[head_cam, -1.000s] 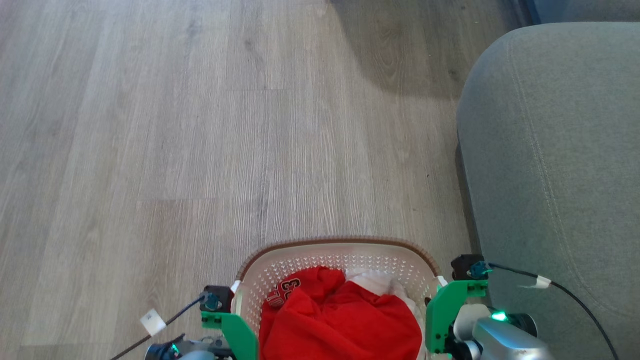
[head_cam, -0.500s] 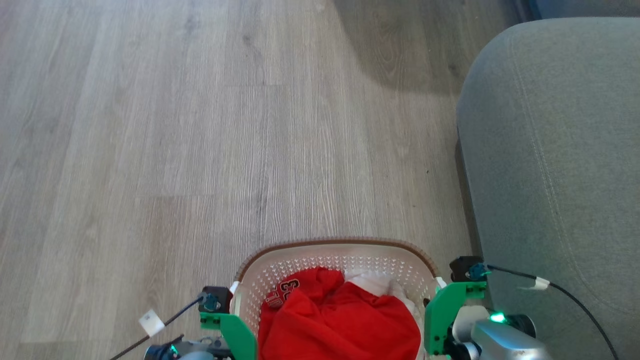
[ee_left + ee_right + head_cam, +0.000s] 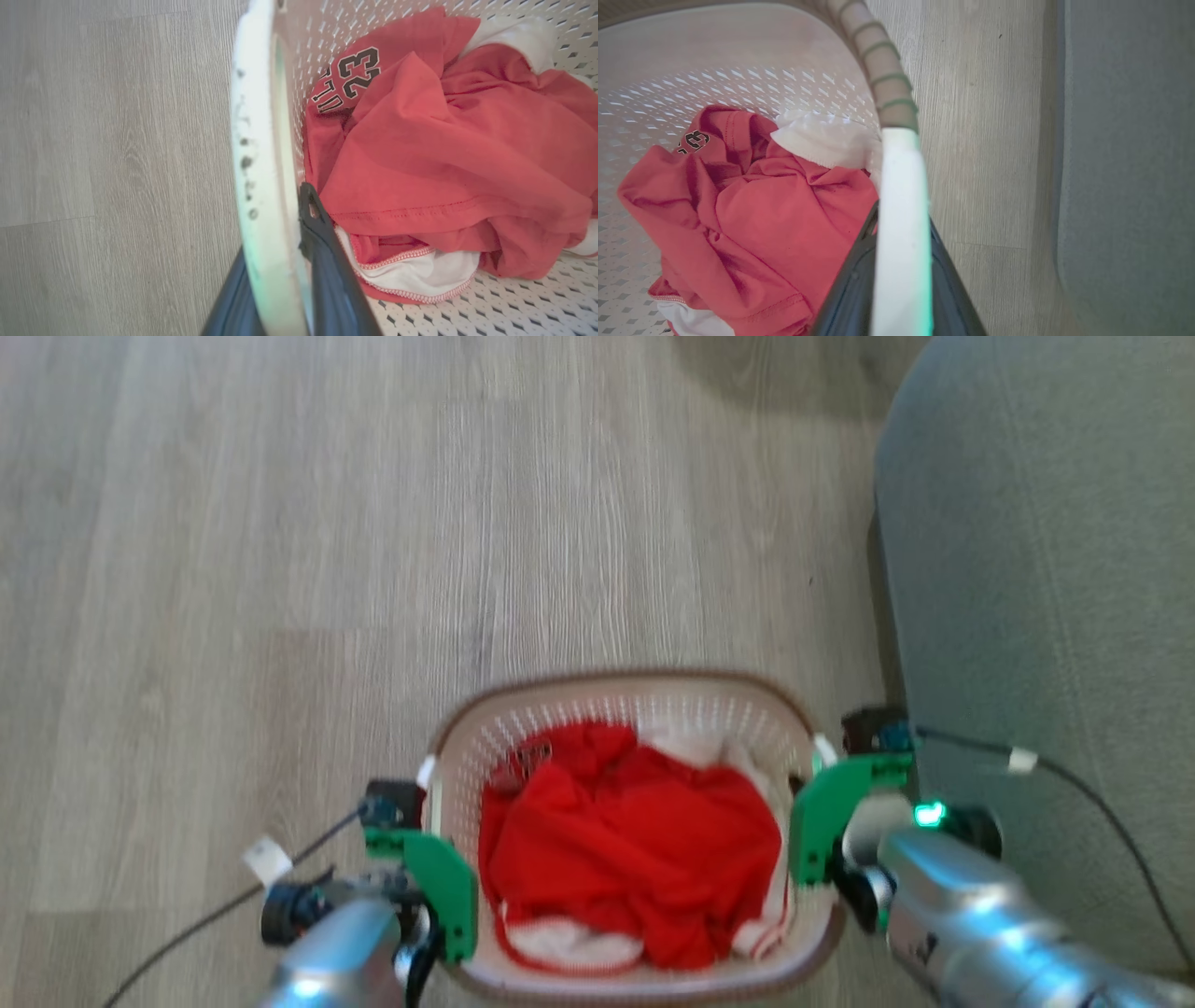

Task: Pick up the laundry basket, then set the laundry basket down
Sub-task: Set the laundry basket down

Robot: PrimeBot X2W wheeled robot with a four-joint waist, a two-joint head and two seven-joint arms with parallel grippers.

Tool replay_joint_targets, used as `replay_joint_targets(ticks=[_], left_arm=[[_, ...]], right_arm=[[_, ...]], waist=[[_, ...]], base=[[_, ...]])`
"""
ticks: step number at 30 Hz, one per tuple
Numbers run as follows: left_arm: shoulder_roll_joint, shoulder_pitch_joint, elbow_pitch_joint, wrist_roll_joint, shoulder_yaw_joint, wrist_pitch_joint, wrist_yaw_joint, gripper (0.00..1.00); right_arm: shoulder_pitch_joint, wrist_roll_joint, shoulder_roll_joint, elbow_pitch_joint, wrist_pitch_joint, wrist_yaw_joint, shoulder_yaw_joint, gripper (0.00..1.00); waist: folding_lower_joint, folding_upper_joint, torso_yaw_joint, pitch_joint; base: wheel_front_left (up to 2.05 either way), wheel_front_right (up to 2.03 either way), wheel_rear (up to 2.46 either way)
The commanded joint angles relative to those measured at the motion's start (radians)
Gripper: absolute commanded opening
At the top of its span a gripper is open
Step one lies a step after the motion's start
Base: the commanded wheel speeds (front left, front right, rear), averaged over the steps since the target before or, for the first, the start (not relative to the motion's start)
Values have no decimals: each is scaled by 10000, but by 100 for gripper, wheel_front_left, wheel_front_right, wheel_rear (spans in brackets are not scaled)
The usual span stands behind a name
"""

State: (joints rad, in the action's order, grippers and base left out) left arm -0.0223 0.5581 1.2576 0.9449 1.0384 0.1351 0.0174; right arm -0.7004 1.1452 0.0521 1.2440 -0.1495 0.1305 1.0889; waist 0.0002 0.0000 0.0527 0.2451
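Head view: left hand [image 3: 437, 854] and right hand [image 3: 808, 821] each clamp the laundry basket [image 3: 618, 678] between them.

Silver forearms [image 3: 971, 919], green plastic brackets [image 3: 434, 887], black camera blocks [image 3: 387, 803] with teal plugs, black cables [image 3: 1074, 775] with white tags [image 3: 266, 861], green light [image 3: 927, 815], dark fingers [image 3: 331, 280].

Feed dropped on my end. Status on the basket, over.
Left gripper shut on left handle, right gripper shut on right handle. Laundry basket gripped both sides, red shirt inside. Grey sofa close on the right.
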Motion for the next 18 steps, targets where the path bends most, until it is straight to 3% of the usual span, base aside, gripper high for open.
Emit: replay_joint_targets(ticks=[1, 18], left_arm=[[-279, 394, 86, -33, -100, 118, 105, 0], [-279, 3030, 122, -138, -199, 762, 178, 0]], right_arm=[[-326, 19, -19, -110, -235, 2, 109, 0], [-2970, -254, -19, 373, -820, 2, 103, 0]], waist=[[-2, 0, 5, 413], [-2, 0, 118, 3673]], base=[[0, 0, 0], [0, 0, 0]])
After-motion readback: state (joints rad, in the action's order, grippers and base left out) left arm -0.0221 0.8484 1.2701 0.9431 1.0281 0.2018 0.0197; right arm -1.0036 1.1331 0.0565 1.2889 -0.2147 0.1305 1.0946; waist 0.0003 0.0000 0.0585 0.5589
